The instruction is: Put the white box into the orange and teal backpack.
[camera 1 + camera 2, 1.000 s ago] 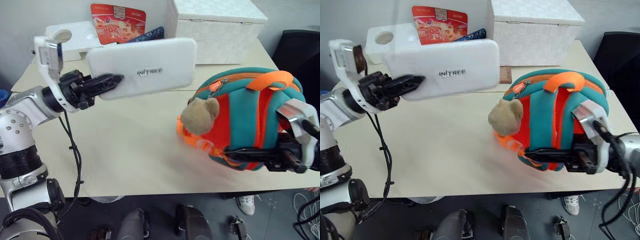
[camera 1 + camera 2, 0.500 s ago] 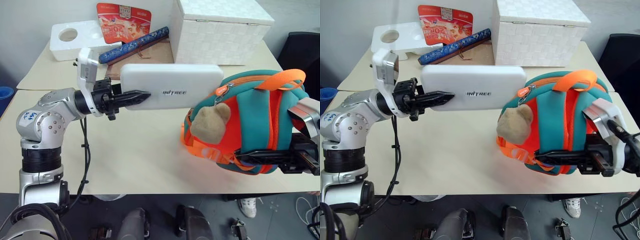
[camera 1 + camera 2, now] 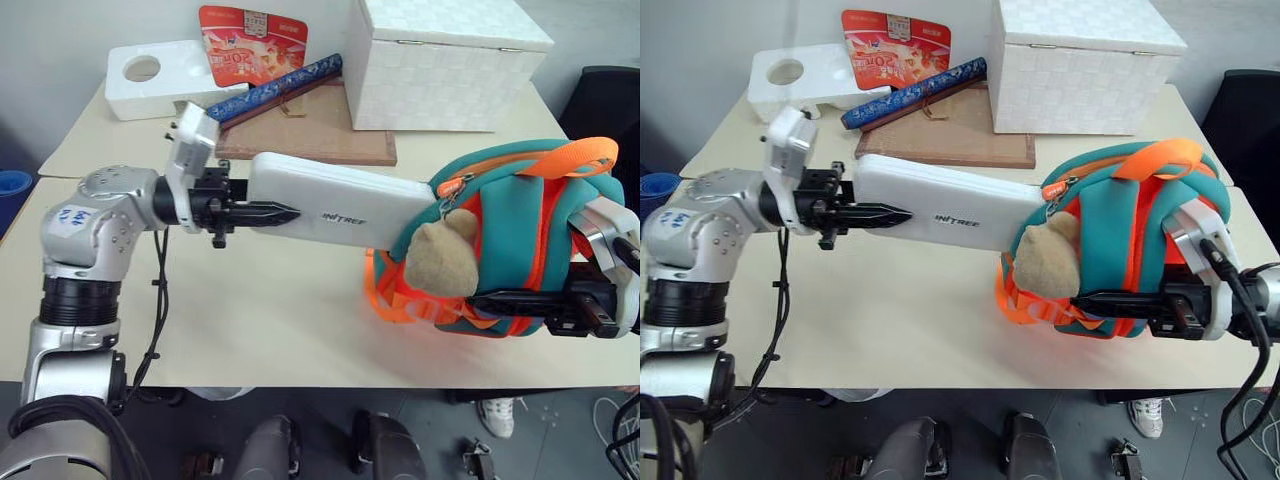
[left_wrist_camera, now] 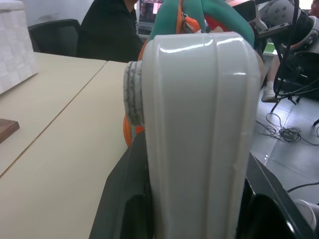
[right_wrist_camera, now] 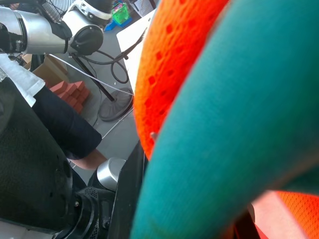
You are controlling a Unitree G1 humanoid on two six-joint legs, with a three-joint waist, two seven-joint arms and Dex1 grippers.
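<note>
Over the beige table (image 3: 280, 320), left gripper (image 3: 285, 212) pinching the white box (image 3: 340, 205) just nosed its tip into the orange and teal backpack (image 3: 520, 240), which the right gripper (image 3: 500, 299) clamps.

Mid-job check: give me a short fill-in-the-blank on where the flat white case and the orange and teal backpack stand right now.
1. The left gripper holds the flat white case by its ____ end, away from the backpack.
2. The case's other end meets the orange and teal backpack beside its ____ zipper pull.
3. The right gripper is shut on the backpack's ____ strap.
4. A tan ____ toy hangs from the backpack.

Missing words: near; orange; teal; plush
</note>
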